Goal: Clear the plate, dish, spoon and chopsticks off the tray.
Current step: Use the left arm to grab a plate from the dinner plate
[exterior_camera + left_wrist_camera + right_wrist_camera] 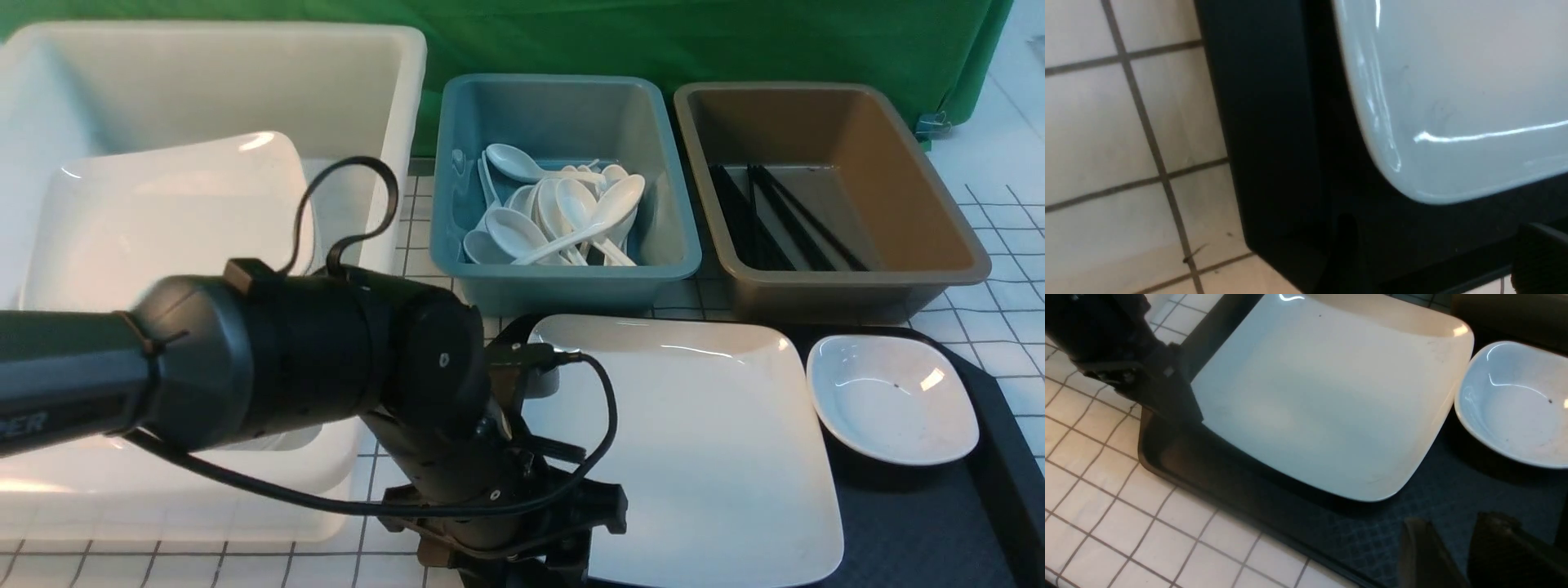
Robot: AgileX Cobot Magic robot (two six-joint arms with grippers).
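The large white square plate (702,441) lies on the black tray (914,531), with the small white dish (890,400) beside it on the tray's right. My left gripper (571,551) is low at the plate's front left corner, open, with nothing between its fingers (1541,257). The left wrist view shows that plate corner (1453,102) over the tray rim (1274,122). My right gripper (1457,531) hovers open over bare tray (1453,490) just in front of the plate and dish (1515,404). No spoon or chopsticks show on the tray.
A blue bin (563,269) behind the tray holds several white spoons. A brown bin (922,269) to its right holds black chopsticks. A big white tub (392,73) at the left holds another white plate. White tiled tabletop (1106,506) surrounds the tray.
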